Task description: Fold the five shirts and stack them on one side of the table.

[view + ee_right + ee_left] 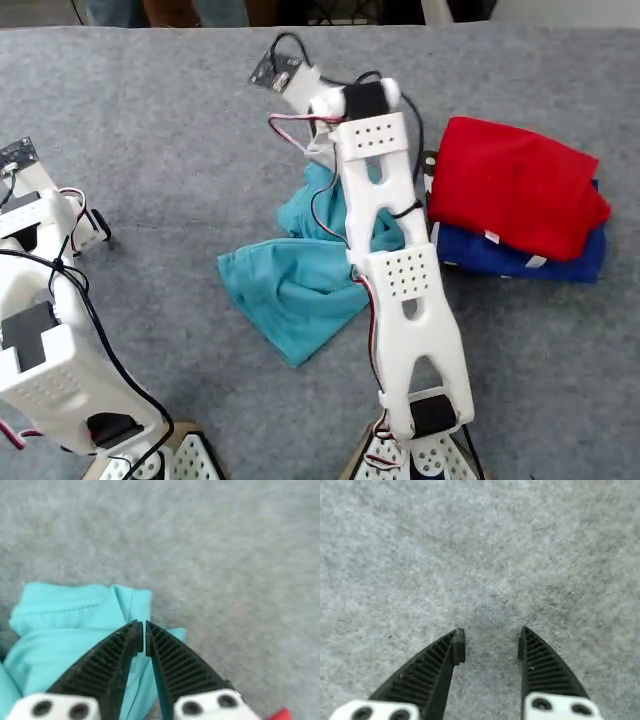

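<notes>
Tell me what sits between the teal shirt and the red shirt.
High view: the right arm stretches between teal shirt and red shirt, over a strip of bare gray table.

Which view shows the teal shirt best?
High view: the teal shirt lies crumpled, partly under the right arm. Right wrist view catches a folded edge by its shut pincer; left wrist view faces grey table.

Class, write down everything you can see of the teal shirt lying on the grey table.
The teal shirt is soft, thin-looking cloth, crumpled and unfolded, with a stitched hem showing. It lies spread on the grey table, left of the folded stack, partly under the right arm. The right pincer is closed at its far edge, hovering above the cloth.
</notes>
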You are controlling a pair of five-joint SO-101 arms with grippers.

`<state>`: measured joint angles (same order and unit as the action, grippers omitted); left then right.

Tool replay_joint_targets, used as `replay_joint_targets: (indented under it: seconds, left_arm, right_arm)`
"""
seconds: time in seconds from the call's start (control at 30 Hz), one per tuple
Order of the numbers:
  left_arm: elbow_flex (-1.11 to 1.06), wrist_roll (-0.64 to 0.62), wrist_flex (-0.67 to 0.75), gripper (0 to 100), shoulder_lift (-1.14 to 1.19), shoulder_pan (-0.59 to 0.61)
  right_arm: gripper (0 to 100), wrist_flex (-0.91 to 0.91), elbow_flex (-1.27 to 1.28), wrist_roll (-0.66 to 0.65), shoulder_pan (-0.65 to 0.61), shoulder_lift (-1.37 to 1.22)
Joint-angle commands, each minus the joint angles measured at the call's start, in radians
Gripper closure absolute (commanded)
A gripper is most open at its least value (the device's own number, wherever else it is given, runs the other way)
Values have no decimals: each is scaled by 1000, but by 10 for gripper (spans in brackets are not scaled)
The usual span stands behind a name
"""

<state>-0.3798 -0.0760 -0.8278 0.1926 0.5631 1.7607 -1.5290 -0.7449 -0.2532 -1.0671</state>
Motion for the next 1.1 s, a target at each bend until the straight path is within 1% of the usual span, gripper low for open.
replay_joint_targets:
  seconds: [0.0, 0.17, 0.27, 0.33, 0.4, 0.47, 0.53, 0.63, 0.7, 0.77, 0.83, 0.9, 1.07]
  left_arm:
    - [53, -8, -3, 809, -11, 5]
    - [51, -8, -3, 809, -11, 5]
    - [50, -8, -6, 809, -12, 5]
    - [48, -8, -6, 809, -12, 4]
    - [47, -8, -9, 809, -12, 4]
    - [39, -8, -21, 809, -17, 4]
    - [35, -8, -20, 809, -18, 4]
    - [38, -8, -20, 809, -18, 5]
    - [39, -8, -18, 809, -18, 5]
    - [39, -8, -17, 809, -18, 5]
    - [39, -8, -15, 809, -18, 5]
    - [41, -8, -14, 809, -17, 5]
    - [41, -8, -14, 809, -15, 5]
  right_arm:
    - [985, -8, -4, 81, -18, 168]
    - [985, -129, -4, 242, -31, 312]
    - [985, -209, -4, 316, -34, 398]
    - [985, -227, 10, 338, -49, 443]
    - [984, -199, 47, 331, -72, 440]
    - [984, -163, 116, 276, -100, 415]
    - [983, -118, 193, 192, -132, 378]
    - [962, -114, 308, 78, -160, 300]
    - [897, -144, 349, 40, -161, 236]
    - [812, -190, 360, 35, -160, 168]
    - [740, -199, 358, 28, -160, 113]
    - [700, -184, 352, -15, -169, 81]
    - [733, -54, 349, -150, -196, 56]
